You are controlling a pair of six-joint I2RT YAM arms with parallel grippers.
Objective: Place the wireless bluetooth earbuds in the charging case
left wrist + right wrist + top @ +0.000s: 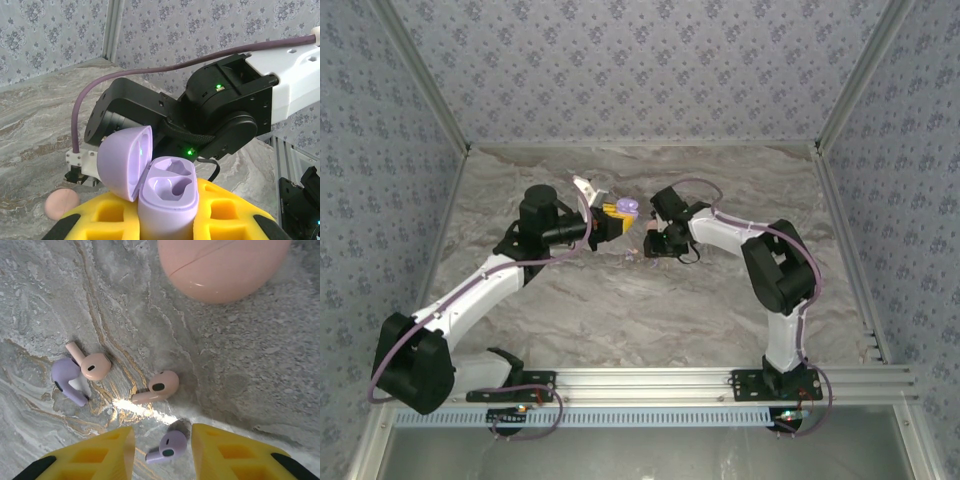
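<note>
Clamps open lilac charging case (167, 192) in left gripper (165, 220). Straddles lilac earbud (169, 445) with right gripper (159, 452), fingers (100, 455) narrowly parted, apparently not touching, below pink case (222, 265); second lilac earbud (67, 381) lower-left of that case.

Tight spot around the lilac earbud (167, 447) on the bench (260, 370): the right pincer's (162, 437) yellow fingers (105, 456) sit either side of it with a sliver of gap each. Just beyond it a pink earbud (159, 386) lies in the way. Further left, another pink earbud (91, 365) and a second lilac earbud (67, 380) bunch up, and to its right it's bare marble up to the pink case (222, 267).
</note>
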